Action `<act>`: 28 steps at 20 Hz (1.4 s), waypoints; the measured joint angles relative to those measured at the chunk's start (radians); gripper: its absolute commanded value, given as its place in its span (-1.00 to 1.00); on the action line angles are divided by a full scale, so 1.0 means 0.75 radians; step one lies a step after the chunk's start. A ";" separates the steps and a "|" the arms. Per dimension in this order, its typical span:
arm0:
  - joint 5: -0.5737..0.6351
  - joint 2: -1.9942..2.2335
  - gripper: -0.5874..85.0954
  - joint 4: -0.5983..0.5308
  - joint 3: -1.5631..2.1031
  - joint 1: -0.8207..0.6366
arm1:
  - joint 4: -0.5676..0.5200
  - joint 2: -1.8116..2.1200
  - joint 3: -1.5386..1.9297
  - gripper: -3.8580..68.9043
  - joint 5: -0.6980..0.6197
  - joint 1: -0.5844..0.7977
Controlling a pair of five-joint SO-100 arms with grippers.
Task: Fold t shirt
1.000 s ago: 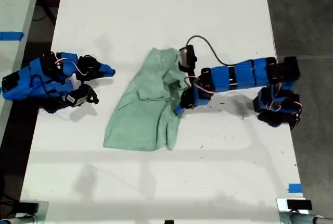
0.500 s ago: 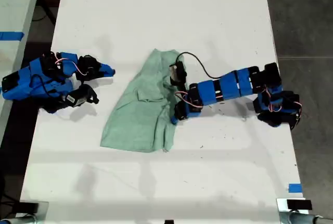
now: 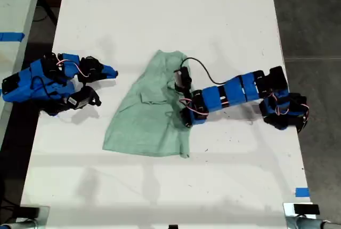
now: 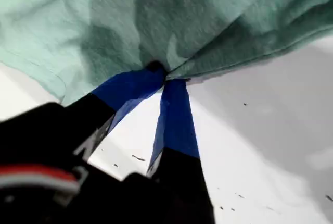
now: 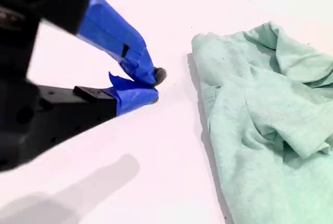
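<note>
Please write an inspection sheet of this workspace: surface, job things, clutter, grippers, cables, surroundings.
Surface: white table, small dark specks.
Job's things: t shirt, pale mint green, wrinkled, lying mid-table, one edge pinched.
Clutter: nothing seen.
Grippers: my first gripper shut on the t shirt's edge; my second gripper shut, empty, apart from the t shirt, at the exterior view's left.
Cables: black cable looping over the first arm; red and white wires on the second arm.
Surroundings: grey floor; blue tape on the table edge.
</note>
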 measured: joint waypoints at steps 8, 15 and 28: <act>0.000 0.000 -0.99 0.000 0.000 0.000 | 0.391 0.301 -0.008 -0.90 0.157 -0.008; 0.000 0.000 -0.99 0.000 0.000 0.000 | 0.174 0.472 -0.008 -0.90 -0.106 0.027; 0.000 0.000 -0.99 0.000 0.000 0.000 | -0.575 0.096 -0.123 -0.84 -0.319 0.016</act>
